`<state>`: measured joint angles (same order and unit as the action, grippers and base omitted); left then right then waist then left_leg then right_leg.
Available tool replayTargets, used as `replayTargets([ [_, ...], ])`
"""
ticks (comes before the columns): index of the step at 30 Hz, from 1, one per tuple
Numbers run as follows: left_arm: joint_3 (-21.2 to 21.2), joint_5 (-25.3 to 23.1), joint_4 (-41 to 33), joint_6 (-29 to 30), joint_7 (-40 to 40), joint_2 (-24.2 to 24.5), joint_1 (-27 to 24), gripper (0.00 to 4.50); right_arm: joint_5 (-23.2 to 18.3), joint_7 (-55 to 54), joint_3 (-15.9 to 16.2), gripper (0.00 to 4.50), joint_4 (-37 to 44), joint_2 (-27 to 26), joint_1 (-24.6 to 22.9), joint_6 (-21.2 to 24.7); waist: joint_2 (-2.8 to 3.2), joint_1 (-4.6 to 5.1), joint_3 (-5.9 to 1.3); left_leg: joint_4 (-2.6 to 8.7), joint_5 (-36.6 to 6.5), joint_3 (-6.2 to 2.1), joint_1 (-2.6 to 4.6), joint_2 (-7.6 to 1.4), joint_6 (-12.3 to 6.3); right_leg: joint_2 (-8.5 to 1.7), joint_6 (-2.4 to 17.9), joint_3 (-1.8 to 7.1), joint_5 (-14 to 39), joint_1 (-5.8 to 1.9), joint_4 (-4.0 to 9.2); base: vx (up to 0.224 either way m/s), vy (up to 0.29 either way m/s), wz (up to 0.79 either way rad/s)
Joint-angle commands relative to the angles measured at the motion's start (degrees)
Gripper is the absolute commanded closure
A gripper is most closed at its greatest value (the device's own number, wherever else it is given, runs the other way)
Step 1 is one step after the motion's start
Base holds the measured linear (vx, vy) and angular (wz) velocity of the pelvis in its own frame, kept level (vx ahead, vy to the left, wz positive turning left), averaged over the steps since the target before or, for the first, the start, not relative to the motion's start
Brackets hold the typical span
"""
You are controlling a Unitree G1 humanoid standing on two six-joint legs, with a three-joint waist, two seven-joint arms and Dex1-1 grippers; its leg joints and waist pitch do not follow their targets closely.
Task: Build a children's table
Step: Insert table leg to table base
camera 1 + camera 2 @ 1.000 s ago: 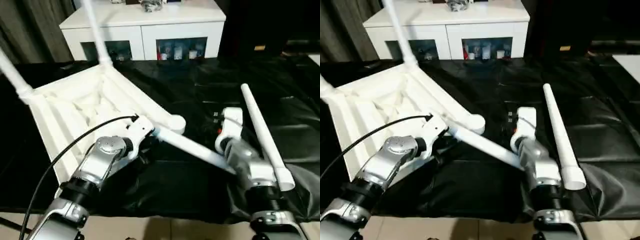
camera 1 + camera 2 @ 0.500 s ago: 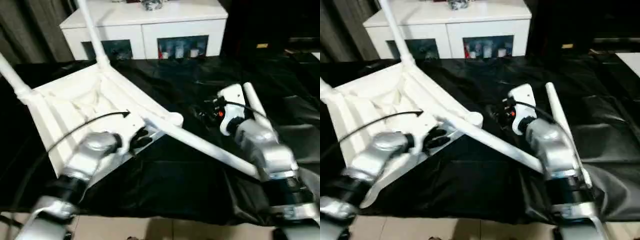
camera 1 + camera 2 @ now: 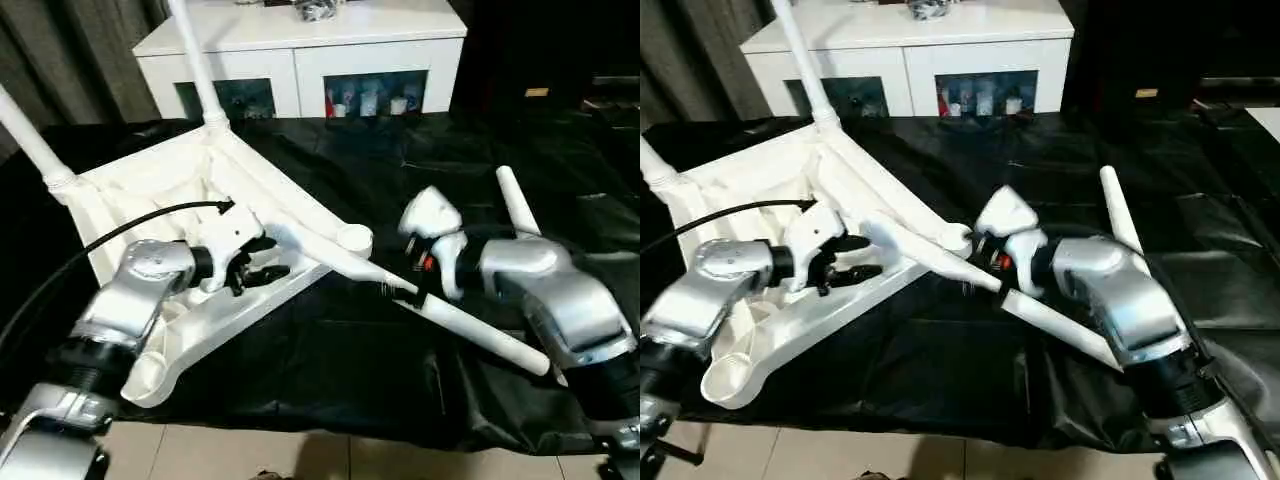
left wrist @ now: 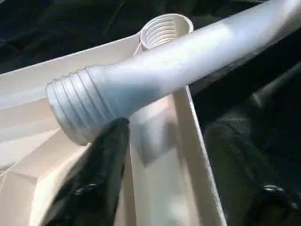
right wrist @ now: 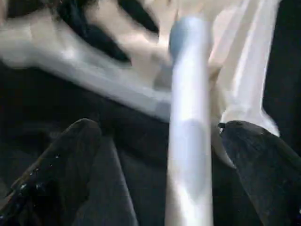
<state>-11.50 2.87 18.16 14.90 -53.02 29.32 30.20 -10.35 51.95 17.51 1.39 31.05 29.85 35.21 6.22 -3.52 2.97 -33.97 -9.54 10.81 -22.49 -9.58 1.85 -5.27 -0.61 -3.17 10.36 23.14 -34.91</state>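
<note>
the children's table [image 3: 190, 215] lies upside down on the black-covered counter [image 3: 330, 370], its ribbed underside facing up, toward the robot's left. two legs are screwed in at the far corners and stand up: one [image 3: 195, 60] near the white cabinet [image 3: 300, 45], the other [image 3: 30, 140] at the left edge. the nearest corner socket [image 3: 150, 375] is empty, and so is the threaded socket [image 3: 354, 238] at the corner toward the middle.

a loose leg [image 3: 420, 305] lies slanted across the tabletop's rim just beside that middle socket; its threaded end [image 4: 77, 110] rests over the ribbed underside and the thin end reaches out toward the right arm. a second loose leg [image 3: 515, 200] lies on the counter further right, partly hidden behind the right forearm.

the left gripper [image 3: 262, 262] hovers over the underside near the threaded end; its jaws are spread and hold nothing, one black finger [image 4: 101, 174] just beneath the threads. the right gripper [image 5: 160, 136] has its jaws spread wide on either side of the slanted leg's shaft, not pinching it.
</note>
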Motion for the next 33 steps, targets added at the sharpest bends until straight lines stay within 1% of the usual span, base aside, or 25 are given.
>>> replayTargets([
  [1, 0.8, 1.6, -3.5, 1.9, -1.3, 1.1, -1.1, 1.31, 3.5, -0.1, 2.7, 0.00, -0.8, 0.7, -0.3, -0.8, -0.68, -0.31, -3.90, 4.20, -16.8, -1.64, 1.32, -3.11, 0.08, -3.09, 13.4, 2.19, 13.0, -2.34, 3.97, 0.000, 0.000, 0.00],
  [2, 0.8, 2.5, -6.2, 3.3, -1.9, 1.3, -2.2, 1.08, 5.8, -1.0, 4.5, 0.00, -2.1, 1.1, -0.4, -1.2, -0.82, -0.37, -4.02, 4.12, -16.6, -1.66, 1.34, -3.16, 0.13, -3.27, 13.5, 2.26, 12.7, -2.40, 3.75, 0.000, 0.000, 0.00],
  [3, 0.8, 3.5, -9.1, 4.8, -2.6, 1.5, -3.5, 1.08, 8.3, -2.0, 6.6, 0.00, -3.6, 1.6, -0.5, -1.6, -0.87, -0.36, -3.91, 4.22, -16.4, -1.67, 1.25, -3.22, 0.28, -3.26, 14.0, 2.18, 12.7, -2.25, 3.77, 0.000, 0.000, 0.00],
  [4, 0.9, 4.1, -11.0, 5.9, -2.7, 1.5, -4.2, 1.03, 9.3, -2.2, 7.7, 0.00, -4.2, 2.0, -0.6, -2.0, -1.41, -0.16, -3.68, 4.28, -16.8, -1.52, 1.11, -3.09, -0.01, -3.09, 13.8, 2.21, 13.5, -2.28, 4.13, 0.000, 0.000, 0.00],
  [5, 1.1, 4.8, -12.4, 6.9, -2.6, 1.4, -4.8, 0.96, 9.5, -2.3, 8.1, 0.00, -4.6, 2.0, -0.8, -1.8, -1.24, -0.35, -3.88, 4.03, -17.1, -1.45, 1.42, -3.05, 0.06, -3.22, 13.9, 2.29, 14.0, -2.22, 4.00, 0.000, 0.000, 0.00],
  [6, 1.2, 5.4, -14.5, 7.6, -2.0, 1.1, -5.8, 0.96, 9.1, -3.1, 7.7, 0.00, -5.7, 1.2, -1.0, -1.0, -1.46, -0.34, -3.70, 4.07, -17.0, -1.51, 1.19, -3.05, -0.40, -3.21, 13.8, 2.34, 14.5, -2.31, 4.08, 0.000, 0.000, 0.00],
  [7, 1.2, 5.5, -14.8, 7.8, -1.9, 1.0, -6.0, 0.92, 8.9, -3.3, 7.6, 0.17, -5.9, 0.9, -1.0, -0.9, -1.38, -0.37, -3.75, 4.04, -17.1, -1.50, 1.29, -3.06, -0.50, -3.16, 13.6, 2.31, 14.9, -2.27, 4.12, 0.000, 0.000, 0.00],
  [8, 1.3, 5.8, -16.1, 8.4, -1.4, 0.7, -6.7, 0.92, 8.2, -3.8, 6.7, 0.17, -6.9, -0.1, -0.8, -0.7, -1.57, -0.33, -3.74, 3.99, -16.9, -1.50, 1.23, -3.03, -0.76, -3.14, 13.2, 2.34, 15.4, -2.29, 4.13, 0.000, 0.000, 0.00],
  [9, 1.4, 5.9, -16.7, 8.7, -1.2, 0.5, -7.0, 0.90, 7.9, -3.8, 6.4, 0.27, -7.2, -0.4, -0.8, -0.8, -1.76, -0.31, -3.66, 4.04, -16.8, -1.48, 1.19, -3.03, -0.91, -3.06, 12.8, 2.32, 15.9, -2.24, 4.29, 0.000, 0.000, 0.00],
  [10, 1.5, 6.0, -17.2, 9.1, -1.0, 0.4, -7.2, 0.90, 7.9, -3.7, 6.2, 0.27, -7.4, -0.6, -0.7, -0.9, -1.71, -0.32, -3.70, 4.02, -16.7, -1.51, 1.19, -3.02, -0.94, -3.04, 12.7, 2.33, 15.9, -2.27, 4.20, 0.000, 0.000, 0.00],
  [11, 1.5, 6.3, -18.1, 9.8, -0.8, 0.3, -7.7, 0.90, 7.7, -3.3, 6.1, 0.37, -7.7, -0.8, -0.6, -1.1, -1.88, -0.31, -3.72, 4.02, -16.7, -1.48, 1.26, -3.09, -0.88, -3.06, 12.6, 2.36, 15.9, -2.23, 4.18, 0.000, 0.000, 0.00],
  [12, 1.6, 6.5, -18.8, 10.2, -0.6, 0.2, -8.0, 0.90, 7.6, -3.1, 6.0, 0.54, -7.9, -0.9, -0.6, -1.2, -1.77, -0.34, -3.73, 4.05, -16.4, -1.55, 1.20, -3.07, -0.92, -3.00, 12.4, 2.34, 15.8, -2.27, 4.16, 0.000, 0.000, 0.00],
  [13, 1.5, 6.8, -20.0, 11.0, -0.5, 0.1, -8.7, 0.90, 7.6, -2.8, 5.8, 0.61, -8.4, -1.2, -0.5, -1.5, -1.99, -0.31, -3.69, 4.07, -16.4, -1.51, 1.20, -3.05, -0.94, -2.95, 12.4, 2.32, 15.9, -2.23, 4.22, 0.000, 0.000, 0.00],
  [14, 1.4, 7.0, -21.0, 11.4, -0.5, 0.0, -9.3, 0.90, 7.3, -2.6, 5.4, 0.61, -8.6, -1.5, -0.4, -1.7, -1.86, -0.29, -3.74, 4.07, -16.4, -1.56, 1.21, -3.11, -0.85, -3.03, 12.5, 2.35, 15.6, -2.24, 4.12, 0.000, 0.000, 0.00],
  [17, 1.4, 7.7, -22.4, 12.3, 0.1, -0.1, -10.3, 0.90, 5.5, -2.3, 3.9, 0.96, -9.1, -2.8, -0.2, -1.7, -1.96, -0.22, -3.78, 3.95, -16.1, -1.49, 1.13, -2.94, -1.18, -2.91, 12.5, 2.31, 15.0, -2.28, 4.15, 0.000, 0.000, 0.00],
  [19, 1.5, 7.9, -22.7, 12.9, 0.3, -0.1, -10.4, 0.90, 5.0, -2.2, 3.5, 1.09, -9.0, -3.1, -0.2, -1.5, -1.87, -0.27, -3.81, 3.96, -16.1, -1.50, 1.28, -2.98, -1.18, -2.79, 12.5, 2.30, 14.8, -2.19, 4.12, 0.000, 0.000, 0.00],
  [20, 1.6, 8.1, -23.0, 13.3, 0.5, -0.1, -10.4, 0.90, 4.7, -2.1, 3.2, 1.09, -9.1, -3.4, -0.3, -1.4, -1.96, -0.23, -3.82, 3.97, -16.1, -1.50, 1.25, -2.97, -1.05, -2.80, 12.6, 2.29, 14.6, -2.28, 4.07, 0.000, 0.000, 0.00],
  [22, 1.7, 8.1, -23.0, 13.5, 0.6, -0.2, -10.3, 0.90, 4.6, -2.1, 3.1, 1.34, -9.1, -3.5, -0.4, -1.3, -1.93, -0.26, -3.83, 3.92, -15.8, -1.50, 1.22, -2.92, -1.07, -2.78, 12.6, 2.29, 14.2, -2.28, 4.03, 0.000, 0.000, 0.00],
  [23, 1.8, 8.2, -23.0, 13.8, 0.9, -0.2, -10.1, 0.90, 4.2, -2.1, 2.9, 1.45, -9.1, -3.7, -0.6, -0.9, -1.61, -0.26, -3.86, 3.89, -15.9, -1.48, 1.26, -2.88, -0.94, -2.74, 12.7, 2.28, 14.0, -2.23, 4.02, 0.000, 0.000, 0.00],
  [24, 1.9, 8.2, -22.9, 14.0, 1.0, -0.2, -10.0, 0.90, 3.9, -2.1, 2.6, 1.55, -9.0, -3.8, -0.7, -0.7, -1.53, -0.27, -3.88, 3.91, -16.2, -1.53, 1.29, -2.89, -0.81, -2.73, 12.7, 2.25, 13.8, -2.28, 3.97, 0.000, 0.000, 0.00],
  [26, 1.9, 8.2, -23.1, 14.2, 1.0, -0.2, -10.0, 0.90, 3.8, -2.0, 2.4, 1.64, -9.0, -4.0, -0.8, -0.6, -1.65, -0.26, -3.89, 3.93, -16.4, -1.55, 1.29, -2.89, -0.73, -2.74, 12.7, 2.23, 13.7, -2.34, 4.01, 0.000, 0.000, 0.00],
  [28, 2.1, 8.1, -23.1, 14.4, 1.8, -0.6, -9.7, 0.90, 3.5, -2.1, 1.7, 1.88, -9.3, -4.4, -1.0, -0.4, -2.01, -0.22, -3.91, 3.89, -16.1, -1.50, 1.22, -2.85, -0.79, -2.73, 12.8, 2.23, 13.4, -2.40, 3.98, 0.000, 0.000, 0.00],
  [31, 2.7, 8.5, -22.8, 14.5, 3.2, -1.2, -8.9, 0.90, 2.3, -2.3, 0.5, 1.99, -9.3, -5.2, -1.1, 0.5, -2.07, -0.39, -3.97, 3.77, -15.0, -1.49, 1.21, -2.83, -1.20, -2.83, 12.9, 2.24, 13.1, -2.43, 3.89, 0.000, 0.000, 0.00],
  [32, 3.2, 8.6, -22.7, 14.6, 3.9, -1.6, -8.8, 0.90, 1.5, -2.5, -0.2, 2.19, -9.2, -5.7, -1.1, 1.0, -2.02, -0.42, -4.01, 3.71, -14.5, -1.49, 1.16, -2.84, -1.30, -2.82, 13.0, 2.24, 12.7, -2.44, 3.81, 0.000, 0.000, 0.00],
  [33, 3.6, 8.6, -22.5, 14.5, 4.8, -1.9, -8.8, 0.90, 0.5, -3.2, -1.3, 2.19, -9.1, -6.5, -1.1, 1.7, -2.03, -0.44, -4.03, 3.69, -14.3, -1.50, 1.16, -2.83, -1.41, -2.81, 13.1, 2.19, 12.4, -2.47, 3.81, 0.000, 0.000, 0.00],
])
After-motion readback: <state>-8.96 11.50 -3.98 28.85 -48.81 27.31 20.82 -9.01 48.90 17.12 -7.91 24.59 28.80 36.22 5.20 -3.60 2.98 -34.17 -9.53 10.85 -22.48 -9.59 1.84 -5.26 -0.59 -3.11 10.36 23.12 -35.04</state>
